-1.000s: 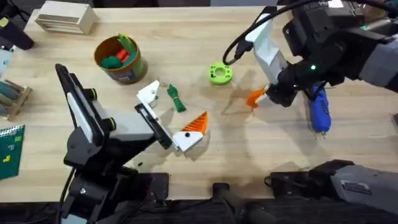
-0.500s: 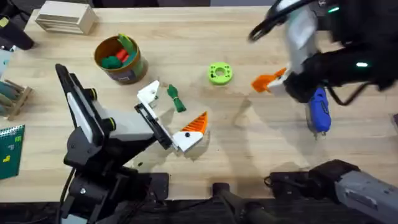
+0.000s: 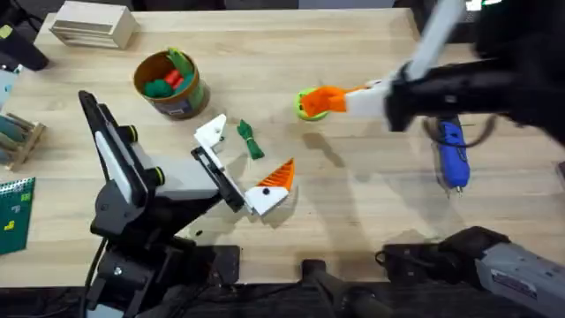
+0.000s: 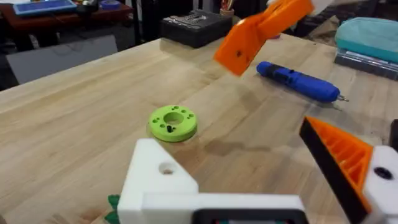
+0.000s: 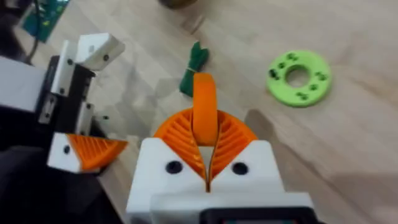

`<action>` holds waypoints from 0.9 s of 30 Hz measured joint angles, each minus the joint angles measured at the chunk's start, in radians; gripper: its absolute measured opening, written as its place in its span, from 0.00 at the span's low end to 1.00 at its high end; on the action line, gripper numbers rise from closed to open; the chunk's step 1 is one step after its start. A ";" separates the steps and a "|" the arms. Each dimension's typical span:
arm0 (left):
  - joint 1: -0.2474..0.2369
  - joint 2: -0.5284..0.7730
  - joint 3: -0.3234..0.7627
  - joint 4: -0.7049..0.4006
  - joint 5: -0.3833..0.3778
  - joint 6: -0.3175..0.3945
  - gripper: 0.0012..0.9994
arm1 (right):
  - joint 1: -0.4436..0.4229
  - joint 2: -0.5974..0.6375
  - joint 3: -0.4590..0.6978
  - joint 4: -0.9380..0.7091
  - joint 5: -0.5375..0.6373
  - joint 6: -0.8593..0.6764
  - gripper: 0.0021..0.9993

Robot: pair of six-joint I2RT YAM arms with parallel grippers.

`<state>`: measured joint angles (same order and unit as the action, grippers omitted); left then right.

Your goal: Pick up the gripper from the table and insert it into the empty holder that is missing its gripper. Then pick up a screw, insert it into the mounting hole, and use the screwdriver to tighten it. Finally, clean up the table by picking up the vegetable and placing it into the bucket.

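Note:
My right gripper point(image 3: 353, 99) is shut on the orange gripper piece point(image 3: 327, 97), which hangs above the table point(image 3: 371, 212) over the green ring. The right wrist view shows the piece point(image 5: 204, 115) pinched between the ribbed pads. My left gripper point(image 3: 240, 163) stands open: one finger is the bare white holder point(image 3: 210, 132), the other carries an orange pad point(image 3: 275, 179). The holder point(image 4: 158, 180) shows a mounting hole. The dark-green vegetable point(image 3: 250, 140) lies on the table just beyond the bare holder. The blue screwdriver point(image 3: 452, 155) lies at the right. The bucket point(image 3: 168, 84) stands at the back left. No screw is clear to me.
A bright green ring point(image 4: 173, 121) lies mid-table, partly under the held piece, with a small dark speck on it. Red and green toys fill the bucket. A wooden block point(image 3: 93, 25) sits at the back left, a green board point(image 3: 13, 212) at the left edge.
My right arm has risen and swung left with the orange piece, from beside the screwdriver to above the green ring. The left arm has not moved.

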<state>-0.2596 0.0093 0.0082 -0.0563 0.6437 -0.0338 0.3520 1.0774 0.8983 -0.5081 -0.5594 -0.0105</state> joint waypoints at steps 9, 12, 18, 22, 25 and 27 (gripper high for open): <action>0.000 0.000 0.000 0.000 0.000 0.000 0.99 | 0.127 0.260 -0.010 0.239 -0.116 0.447 0.02; 0.000 0.000 0.000 0.000 0.000 0.000 0.99 | 0.130 0.318 -0.011 0.342 -0.214 0.558 0.02; 0.000 0.000 0.000 0.000 0.000 0.000 0.99 | 0.134 0.415 -0.011 0.524 -0.410 0.726 0.02; 0.000 0.000 0.000 0.000 -0.004 0.000 0.99 | 0.141 0.493 -0.011 0.557 -0.519 0.804 0.02; -0.001 0.000 0.000 0.000 0.000 0.000 0.99 | 0.141 0.536 -0.011 0.570 -0.580 0.839 0.02; -0.001 0.000 0.000 0.000 -0.001 0.002 0.99 | 0.141 0.550 -0.012 0.602 -0.615 0.851 0.01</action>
<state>-0.2604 0.0093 0.0082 -0.0563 0.6430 -0.0319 0.4934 1.6274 0.8867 0.0940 -1.1741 0.8401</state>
